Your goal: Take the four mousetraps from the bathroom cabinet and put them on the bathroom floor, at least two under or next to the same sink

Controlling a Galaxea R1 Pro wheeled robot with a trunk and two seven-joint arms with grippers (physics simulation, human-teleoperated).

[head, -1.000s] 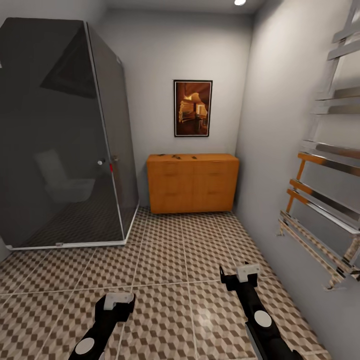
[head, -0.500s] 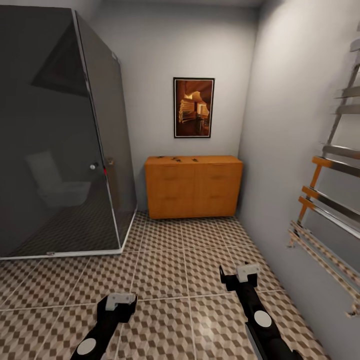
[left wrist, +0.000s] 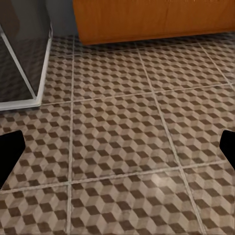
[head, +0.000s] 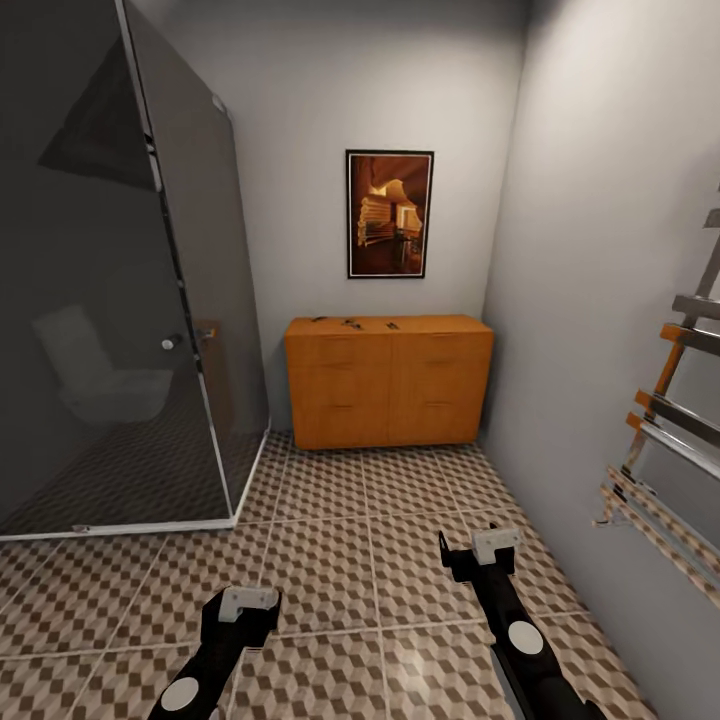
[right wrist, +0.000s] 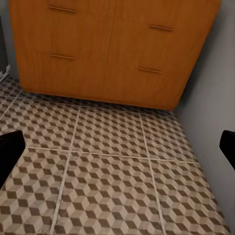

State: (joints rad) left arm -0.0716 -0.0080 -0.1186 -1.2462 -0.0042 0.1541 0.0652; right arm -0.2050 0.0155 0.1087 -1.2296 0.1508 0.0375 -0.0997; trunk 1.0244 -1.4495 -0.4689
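The orange-brown cabinet [head: 388, 385] stands against the far wall, with small dark mousetraps [head: 352, 323] lying along its top; they are too small to count surely. The cube-patterned bathroom floor [head: 330, 550] stretches between me and it. My left gripper [head: 245, 602] and right gripper [head: 483, 549] hang low over the tiles, well short of the cabinet, both open and holding nothing. The left wrist view looks at the floor [left wrist: 122, 137] and the cabinet's base [left wrist: 152, 19]. In the right wrist view, the cabinet's drawer fronts [right wrist: 112, 49] are close ahead.
A dark glass shower cubicle [head: 110, 300] takes up the left side, its white base rim on the tiles. A chrome towel rail [head: 680, 430] juts from the right wall. A framed picture [head: 389, 214] hangs above the cabinet.
The whole view has advanced toward the cabinet, which looks larger. The shower and towel rail have slid outward toward the edges. The right arm holds the same pose; the left has shifted slightly to the right.
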